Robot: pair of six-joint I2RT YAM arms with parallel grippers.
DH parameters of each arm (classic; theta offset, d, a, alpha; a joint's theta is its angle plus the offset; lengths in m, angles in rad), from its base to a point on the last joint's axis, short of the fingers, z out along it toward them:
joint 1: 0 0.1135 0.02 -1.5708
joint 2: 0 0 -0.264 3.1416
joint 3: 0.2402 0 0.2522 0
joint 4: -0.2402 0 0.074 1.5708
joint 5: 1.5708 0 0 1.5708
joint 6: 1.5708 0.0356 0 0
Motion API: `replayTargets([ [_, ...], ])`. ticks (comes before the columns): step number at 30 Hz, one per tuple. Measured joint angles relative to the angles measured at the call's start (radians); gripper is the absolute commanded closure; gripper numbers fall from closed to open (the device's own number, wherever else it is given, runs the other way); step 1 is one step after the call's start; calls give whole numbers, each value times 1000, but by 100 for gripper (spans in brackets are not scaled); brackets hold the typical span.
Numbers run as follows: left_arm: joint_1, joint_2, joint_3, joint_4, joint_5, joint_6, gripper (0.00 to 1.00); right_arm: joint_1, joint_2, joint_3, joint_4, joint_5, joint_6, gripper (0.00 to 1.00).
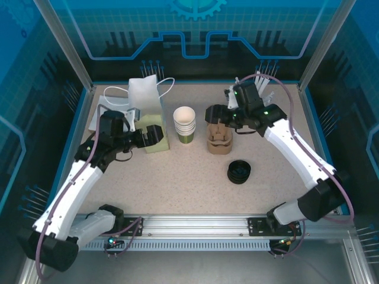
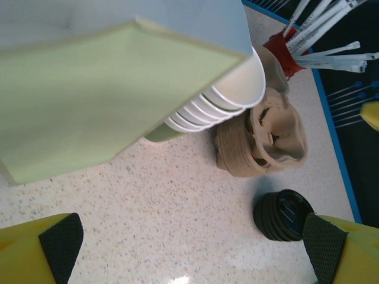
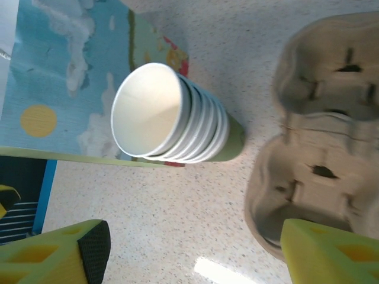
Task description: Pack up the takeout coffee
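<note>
Right gripper (image 3: 192,257) jaws apart, empty, over pulp carrier (image 3: 320,148) beside cup stack (image 3: 172,115). Left gripper (image 2: 189,254) wide open, empty. Stack stands mid-table between bag (image 1: 145,94) and carrier. Probably light, thin-walled, crushable, nested tight; pinch top cup's rim gently.

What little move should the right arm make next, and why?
Probably move the right gripper left to the cup stack's top rim: its open jaws hover beside it, one finger over the carrier's rim, and nothing is held yet.
</note>
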Motion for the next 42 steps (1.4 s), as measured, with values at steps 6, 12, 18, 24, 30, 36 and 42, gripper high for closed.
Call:
replayTargets([
  [6, 0, -101, -137, 13, 44, -58, 1, 28, 160, 116, 8, -39, 15, 40],
  [12, 0, -127, -253, 58, 69, -140, 1, 32, 316, 259, -19, -68, 18, 46],
  [18, 0, -131, -270, 73, 72, -159, 1, 32, 393, 349, -67, -71, 17, 47],
  [24, 0, -134, -270, 72, 72, -159, 1, 34, 460, 431, -115, -81, -1, 53],
  [30, 0, -142, -270, 72, 72, -159, 1, 39, 497, 454, -150, -97, -9, 61],
  [36, 0, -148, -270, 72, 72, -159, 1, 43, 516, 475, -179, -103, -19, 74],
  [42, 0, -148, -270, 72, 72, -159, 1, 43, 528, 501, -204, -103, -23, 83],
])
